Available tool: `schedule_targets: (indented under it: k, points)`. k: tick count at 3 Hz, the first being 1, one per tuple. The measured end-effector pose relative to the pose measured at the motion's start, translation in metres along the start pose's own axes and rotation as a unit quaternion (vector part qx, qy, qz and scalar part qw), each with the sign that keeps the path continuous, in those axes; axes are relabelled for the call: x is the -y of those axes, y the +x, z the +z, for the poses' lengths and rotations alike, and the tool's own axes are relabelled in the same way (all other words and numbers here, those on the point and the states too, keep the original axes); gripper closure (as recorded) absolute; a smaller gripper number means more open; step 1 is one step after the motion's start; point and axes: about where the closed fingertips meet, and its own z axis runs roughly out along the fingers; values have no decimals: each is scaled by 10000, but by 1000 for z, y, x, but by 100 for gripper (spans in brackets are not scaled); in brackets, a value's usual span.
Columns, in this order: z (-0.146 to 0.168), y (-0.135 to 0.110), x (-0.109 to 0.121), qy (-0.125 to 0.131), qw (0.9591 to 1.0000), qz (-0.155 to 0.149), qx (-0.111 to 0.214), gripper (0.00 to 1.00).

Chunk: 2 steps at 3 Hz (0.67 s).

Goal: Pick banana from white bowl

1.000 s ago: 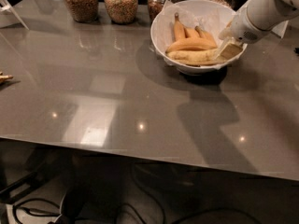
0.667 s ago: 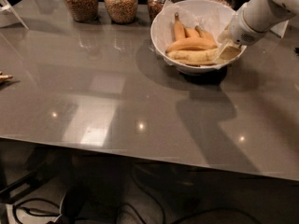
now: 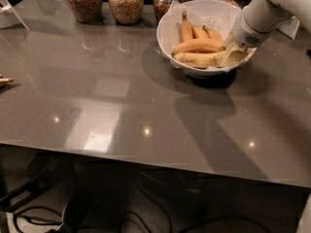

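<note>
Gripper (image 3: 232, 56) sits inside the bowl (image 3: 167, 30), at the banana (image 3: 199, 58); I cannot tell whether it grips.

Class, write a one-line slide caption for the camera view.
Gripper at one end of the banana inside the white bowl, jars behind on the grey table.

Hand (image 3: 232, 56) at view's upper right (arm (image 3: 265, 14) slanting down)
</note>
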Motion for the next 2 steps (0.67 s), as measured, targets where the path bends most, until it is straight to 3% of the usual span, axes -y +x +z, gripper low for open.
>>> schedule_targets:
  k: [2]
  points:
    - [1, -11, -3, -217, 9992, -318, -123, 88]
